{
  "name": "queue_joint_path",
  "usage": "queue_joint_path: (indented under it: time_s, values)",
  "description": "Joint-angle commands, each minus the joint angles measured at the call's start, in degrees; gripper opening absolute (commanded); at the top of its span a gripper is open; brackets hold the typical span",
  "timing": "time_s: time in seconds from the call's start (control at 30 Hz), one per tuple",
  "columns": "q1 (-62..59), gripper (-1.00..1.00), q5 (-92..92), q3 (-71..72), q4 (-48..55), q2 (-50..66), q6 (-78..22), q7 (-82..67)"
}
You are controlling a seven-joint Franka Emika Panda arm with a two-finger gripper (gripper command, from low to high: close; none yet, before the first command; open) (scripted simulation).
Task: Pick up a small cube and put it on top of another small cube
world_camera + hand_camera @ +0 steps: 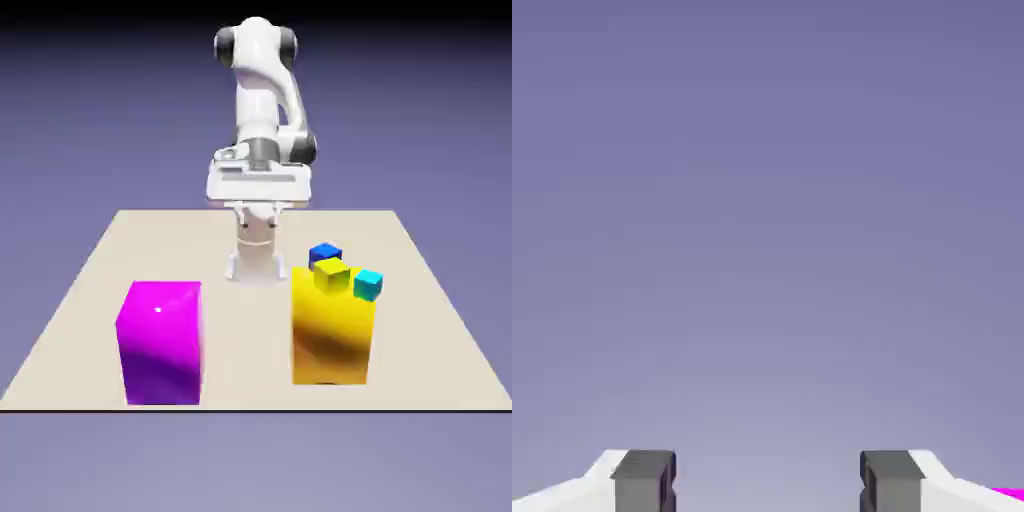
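Currently jaws (pixel 767 482) wide, empty; hand view shows only backdrop. Small yellow cube (pixel 331 273) lies below and toward the exterior view's right of them, by the big yellow block (pixel 333 340).

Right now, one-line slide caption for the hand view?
Open gripper, nothing between its fingertips, facing plain blue-violet backdrop.

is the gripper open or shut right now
Open: in the hand view the gripper shows its two grey fingertips wide apart with nothing between them.
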Motion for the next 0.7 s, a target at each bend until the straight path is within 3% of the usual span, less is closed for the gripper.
queue_joint_path:
  time_s: [0.0, 0.33, 0.67]
  values:
    - [2.1, 0.0, -1.5, -0.5, 0.2, 1.4, -0.9, -1.4]
    - [22.8, 0.0, -20.8, 2.9, 13.8, 11.0, -5.6, -19.7]
    - [43.6, 0.0, -32.8, -5.4, 9.7, 26.3, -16.2, -30.4]
